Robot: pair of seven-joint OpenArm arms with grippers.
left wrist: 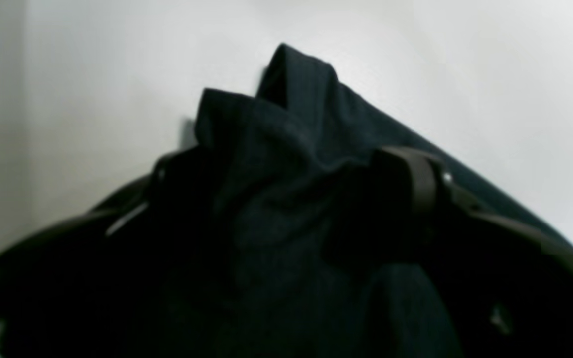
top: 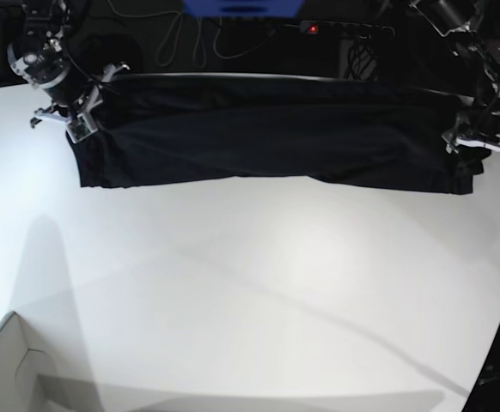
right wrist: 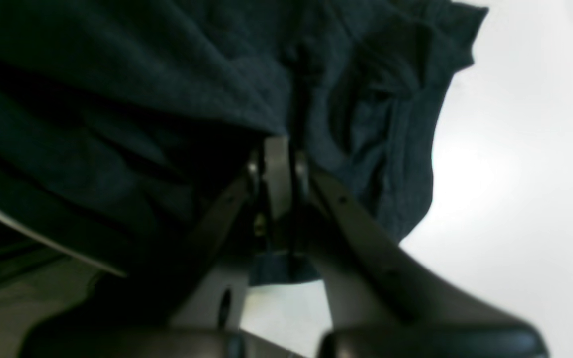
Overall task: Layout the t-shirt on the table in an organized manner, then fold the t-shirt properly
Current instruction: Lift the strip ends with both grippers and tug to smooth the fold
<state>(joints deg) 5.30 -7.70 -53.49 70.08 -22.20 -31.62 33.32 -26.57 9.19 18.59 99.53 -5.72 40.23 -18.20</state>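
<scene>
A white box corner (top: 14,365) sits at the near left of the table (top: 250,283); at the far edge the shirt (top: 267,142) stretches left to right; the right gripper (right wrist: 284,164) is clamped on its left end; the left gripper (left wrist: 286,174), jaws spread wide, has bunched cloth between them at the right end.

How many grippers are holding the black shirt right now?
1: the right gripper pinches the t-shirt at its left end in the base view; the left gripper is still open around the opposite end.

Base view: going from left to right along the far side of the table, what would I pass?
Right pincer → t-shirt stretched between both → left pincer, all above the table.
</scene>
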